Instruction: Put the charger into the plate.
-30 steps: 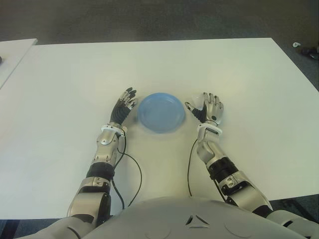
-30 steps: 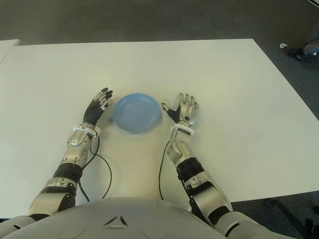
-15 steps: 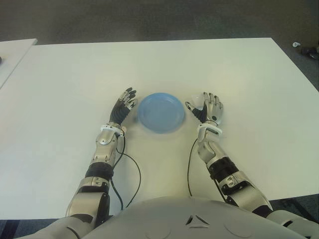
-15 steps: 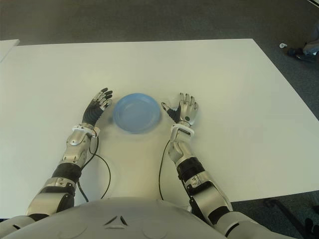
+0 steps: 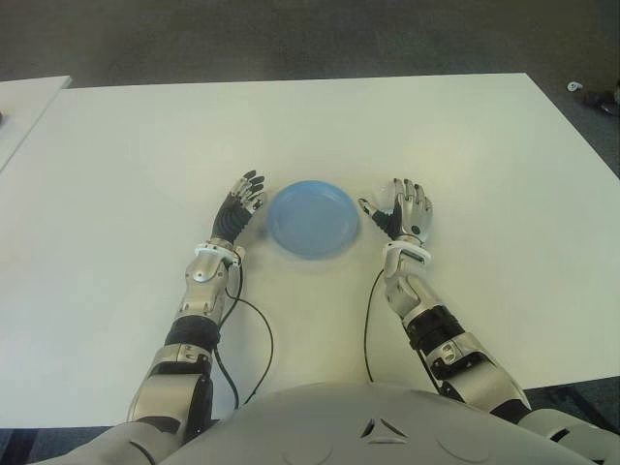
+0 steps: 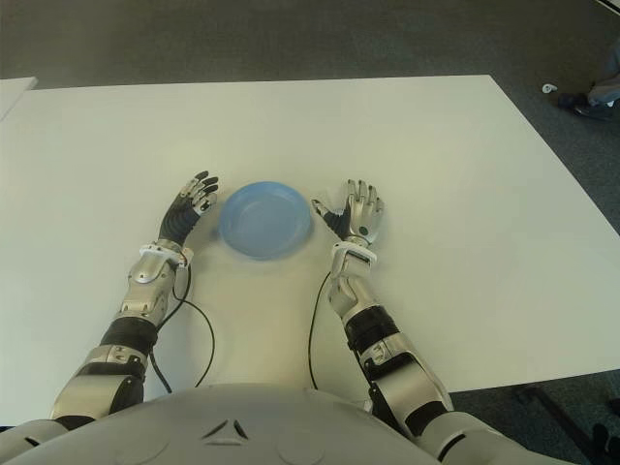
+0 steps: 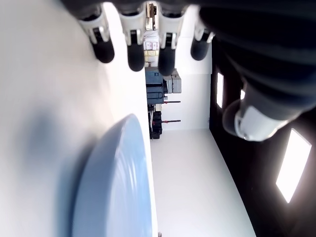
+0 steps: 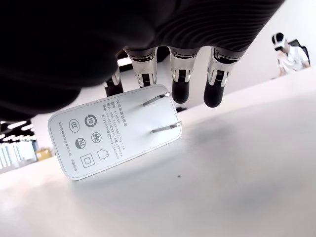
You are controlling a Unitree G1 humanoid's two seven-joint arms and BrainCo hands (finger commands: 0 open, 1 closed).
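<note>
From my head, I see the white table [image 5: 465, 145] with the blue plate [image 5: 312, 219] in front of me, bare inside. My left hand [image 5: 240, 203] shows just left of the plate, fingers stretched out and apart, holding nothing. My right hand [image 5: 405, 209] shows just right of the plate, fingers extended, with a bit of the white charger [image 5: 386, 198] peeking out between thumb and fingers, outside the plate. The other eye gives the same layout: plate [image 6: 264, 219] between the two hands, and dark floor [image 6: 291, 39] beyond the table's far edge. In my left wrist view, the fingertips [image 7: 135, 57] hang straight and spread over the table, with the plate's rim [image 7: 118, 182] close beside them and nothing gripped. In my right wrist view, the charger [image 8: 111, 136] lies on the table under my palm, label side and two metal prongs [image 8: 165, 127] facing the camera; my fingers [image 8: 180, 91] reach past it, straight and apart, not closed on it. A person [image 8: 288, 49] sits far off in the background.
</note>
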